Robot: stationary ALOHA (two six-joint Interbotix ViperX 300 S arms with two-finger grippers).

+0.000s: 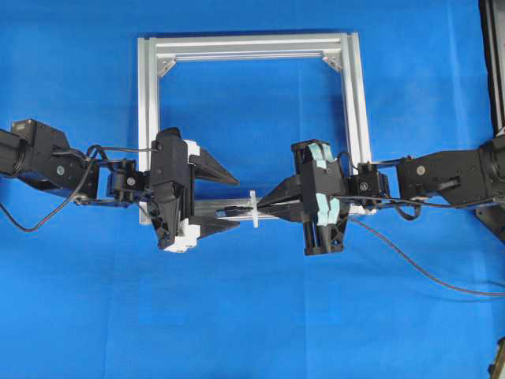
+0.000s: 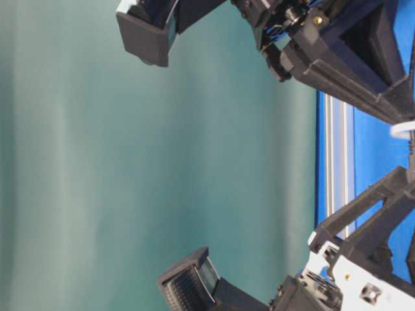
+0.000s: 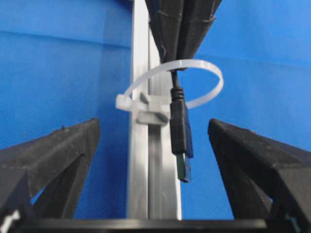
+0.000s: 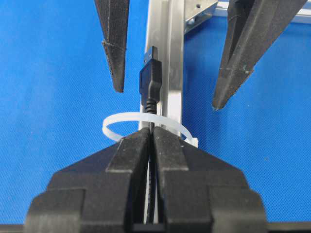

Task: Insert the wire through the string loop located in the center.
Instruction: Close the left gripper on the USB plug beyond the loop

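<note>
The wire (image 4: 151, 82) runs from the right gripper (image 4: 151, 141), whose jaws are clenched on it, through the string loop (image 3: 194, 80) on the near rail of the aluminium frame (image 1: 150, 87); its plug tip hangs between the spread, released jaws of the left gripper (image 1: 229, 201), touching neither.

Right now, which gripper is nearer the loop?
Right. The right gripper is shut on the wire with its tips at the loop, plug already through. The left gripper is open, fingers either side of the plug, just short of the loop.
</note>
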